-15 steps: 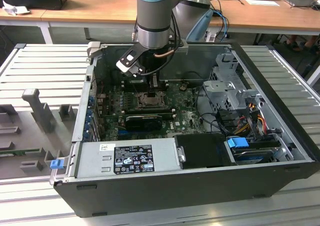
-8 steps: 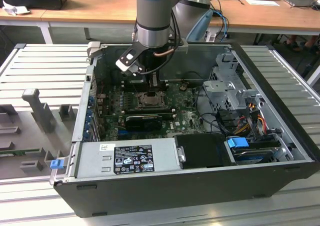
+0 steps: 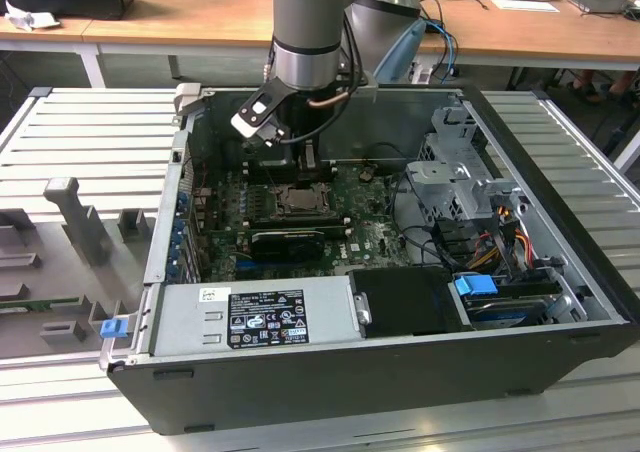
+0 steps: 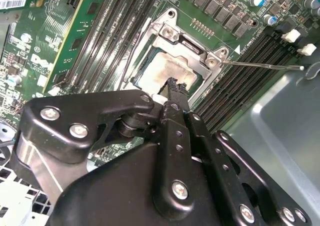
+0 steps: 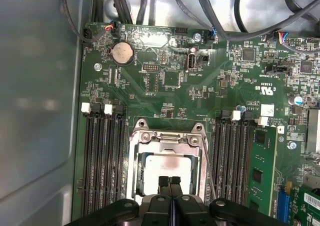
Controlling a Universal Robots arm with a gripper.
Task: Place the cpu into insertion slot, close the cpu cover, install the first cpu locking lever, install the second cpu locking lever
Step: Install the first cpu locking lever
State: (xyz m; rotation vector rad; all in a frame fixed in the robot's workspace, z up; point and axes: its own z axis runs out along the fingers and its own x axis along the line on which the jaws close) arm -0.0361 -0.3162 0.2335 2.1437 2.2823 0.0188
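pincer (image 5: 170, 180) fingers shut tight together, nothing held, tips low over cpu (image 5: 167, 165). cpu seated in insertion slot (image 5: 144, 172), cpu cover (image 5: 134, 166) apparently down. locking lever (image 4: 260, 65) apparently unlatched. risks: tips scraping chip face; unlatched cover lifting, cpu shifting on contacts.

Wooden desks (image 3: 200, 17), ribbed metal worktable (image 3: 90, 132)

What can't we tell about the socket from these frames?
- Near edge of the cpu cover: first wrist view, hidden behind the claw.
- Whether the claw touches the cpu: second wrist view, claw body blocks it.
- End of the locking lever: first wrist view, runs under the claw.
- Lever latching at the insertion slot: exterior view, too small.
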